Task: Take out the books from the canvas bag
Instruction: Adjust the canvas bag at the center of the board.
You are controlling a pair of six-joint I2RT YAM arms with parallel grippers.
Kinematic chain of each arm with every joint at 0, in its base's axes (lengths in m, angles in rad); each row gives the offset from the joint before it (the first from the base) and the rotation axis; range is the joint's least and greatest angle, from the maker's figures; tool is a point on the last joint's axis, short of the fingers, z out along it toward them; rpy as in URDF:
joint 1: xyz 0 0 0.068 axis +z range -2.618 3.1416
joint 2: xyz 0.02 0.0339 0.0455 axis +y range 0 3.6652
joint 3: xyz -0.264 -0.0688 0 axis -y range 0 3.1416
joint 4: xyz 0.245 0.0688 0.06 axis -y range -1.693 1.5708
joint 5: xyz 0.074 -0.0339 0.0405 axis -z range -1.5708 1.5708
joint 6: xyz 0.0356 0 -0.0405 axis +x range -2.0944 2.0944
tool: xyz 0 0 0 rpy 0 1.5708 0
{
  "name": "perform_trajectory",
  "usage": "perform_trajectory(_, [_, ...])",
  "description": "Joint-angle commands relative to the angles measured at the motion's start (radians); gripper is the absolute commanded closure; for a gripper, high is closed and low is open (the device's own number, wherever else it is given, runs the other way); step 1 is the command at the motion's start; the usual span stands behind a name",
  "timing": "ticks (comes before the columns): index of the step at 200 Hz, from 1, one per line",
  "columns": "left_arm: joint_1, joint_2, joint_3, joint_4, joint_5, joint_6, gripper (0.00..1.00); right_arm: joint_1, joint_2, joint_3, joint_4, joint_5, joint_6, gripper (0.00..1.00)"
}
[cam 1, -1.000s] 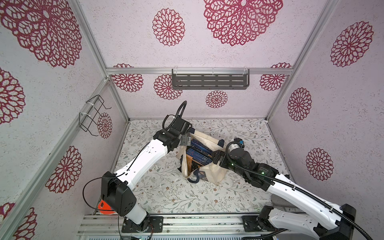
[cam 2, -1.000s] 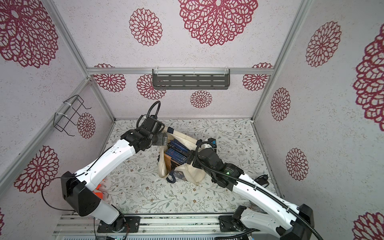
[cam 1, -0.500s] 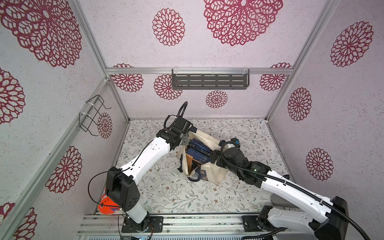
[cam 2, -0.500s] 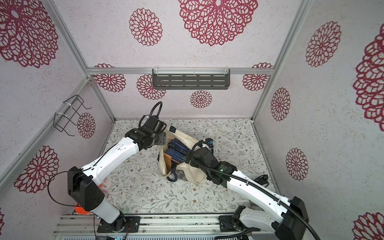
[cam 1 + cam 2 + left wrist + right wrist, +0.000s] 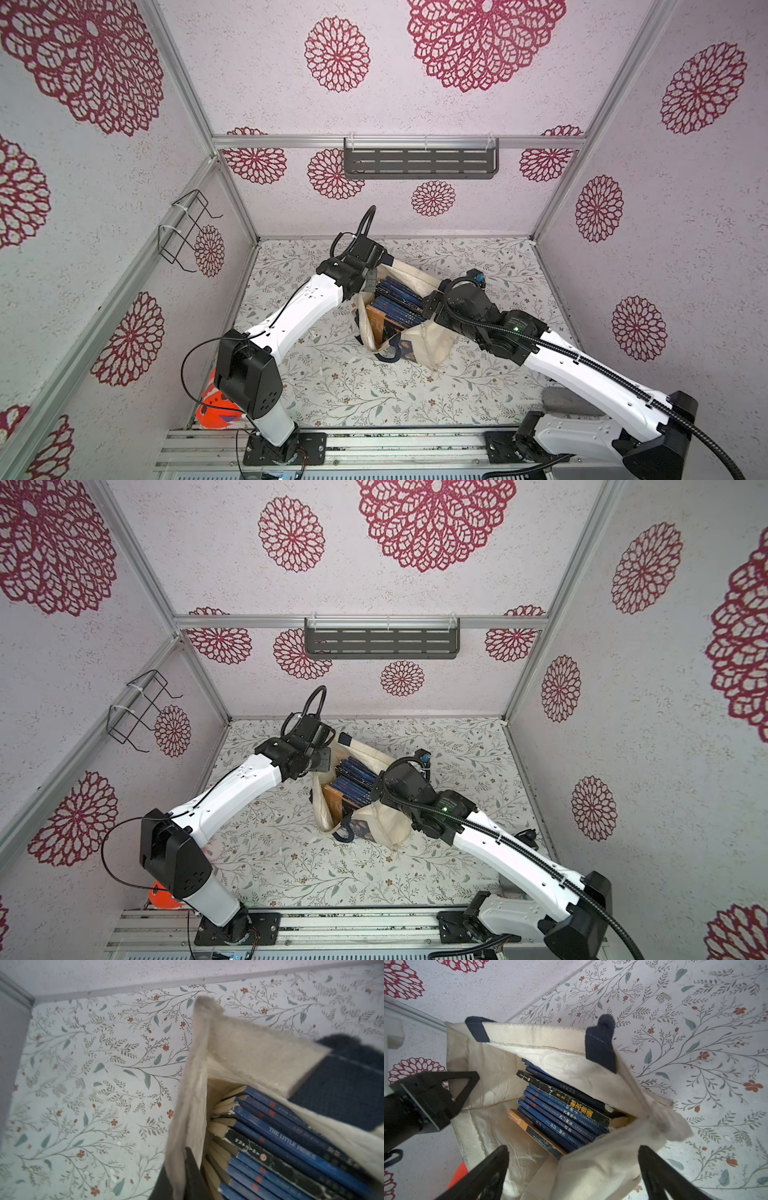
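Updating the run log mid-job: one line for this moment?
left end effector: shut on canvas bag rim | right end effector: open at bag mouth | books: inside bag

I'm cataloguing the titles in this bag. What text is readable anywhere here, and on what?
"THE LITTLE PRINCE": white, on a blue book spine in the canvas bag.
"墨菲定律", as far as I can tell: yellow, on the black book spine.
Chinese titles on the other spines: too small to read.
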Motion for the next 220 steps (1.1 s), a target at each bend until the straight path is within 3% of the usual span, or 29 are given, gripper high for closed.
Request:
perform_trajectory(1, [0.01, -0.007, -0.013, 0.0, -0.016, 0.0, 0.98, 0.015, 0.038, 0.052, -0.122, -0.008, 0.098, 0.01])
perform_trajectory(40, [0.011, -0.022, -0.024, 0.003, -0.021, -0.005, 1.0, 0.045, 0.055, 0.06, -0.149, -0.002, 0.139, 0.01])
perform_trajectory(49, [0.011, -0.024, -0.026, 0.007, -0.02, -0.006, 1.0, 0.05, 0.046, 0.037, -0.123, 0.01, 0.134, 0.05])
perform_trajectory(92, [0.01, -0.031, -0.033, 0.013, -0.011, -0.016, 1.0, 0.043, 0.038, -0.074, 0.005, 0.02, 0.1, 0.52])
perform_trajectory(129, [0.008, -0.074, -0.078, 0.023, -0.005, -0.049, 1.0, 0.012, 0.059, -0.123, 0.061, -0.009, 0.055, 1.0])
perform_trajectory(182, [0.02, -0.142, -0.197, 0.124, 0.002, -0.157, 1.0, -0.138, 0.089, -0.199, 0.328, -0.107, -0.159, 1.0])
perform_trajectory(220, [0.109, -0.107, -0.191, 0.227, 0.09, -0.213, 1.0, -0.235, 0.181, -0.1, 0.493, -0.15, -0.372, 1.0])
